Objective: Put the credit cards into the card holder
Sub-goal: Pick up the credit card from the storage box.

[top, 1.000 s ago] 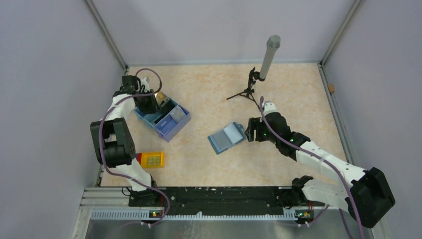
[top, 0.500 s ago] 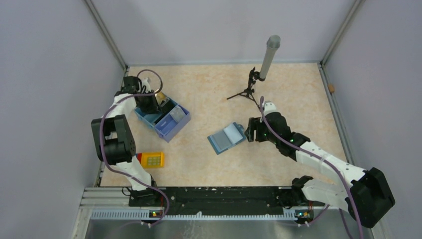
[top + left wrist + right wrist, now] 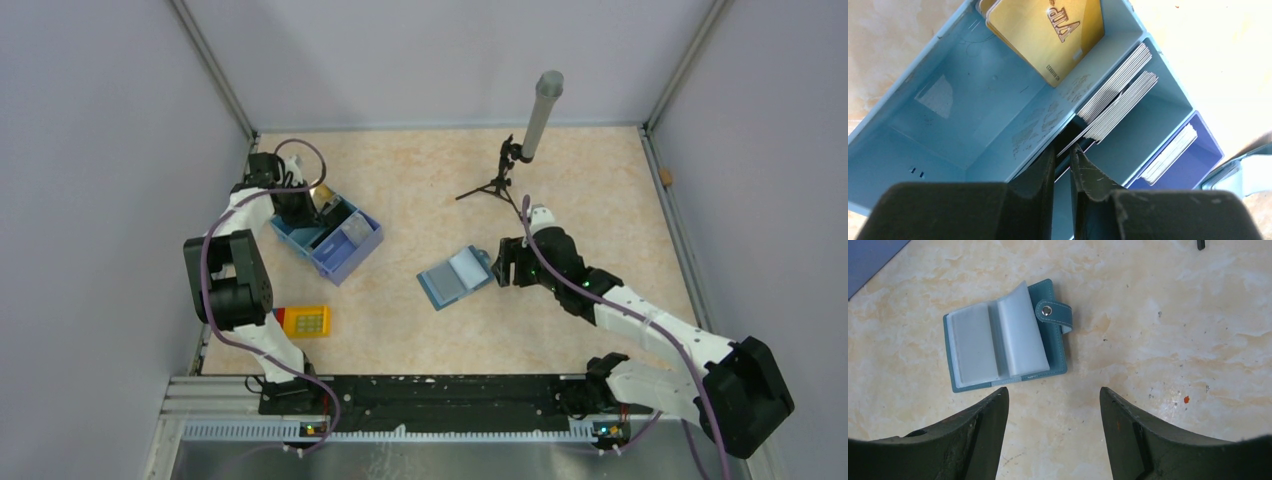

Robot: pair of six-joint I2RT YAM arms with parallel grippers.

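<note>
The card holder [image 3: 456, 277] lies open on the table, teal with pale inner sleeves and a snap clasp [image 3: 1003, 340]. My right gripper [image 3: 505, 263] hovers just right of it, open and empty [image 3: 1053, 390]. Credit cards stand in the blue tray [image 3: 330, 240]: a gold card [image 3: 1048, 35] leans in the large compartment, and pale cards [image 3: 1118, 100] are stacked in the middle one. My left gripper [image 3: 1063, 147] reaches into the tray beside the partition. Its jaws are almost together, with the edge of one pale card between the tips; contact is unclear.
A yellow studded block [image 3: 305, 321] lies near the left arm's base. A small black tripod [image 3: 497, 183] holding a grey cylinder [image 3: 540, 115] stands at the back. Enclosure walls border the table on three sides.
The left gripper's jaws have narrowed inside the tray. The right arm and the card holder have not moved.
</note>
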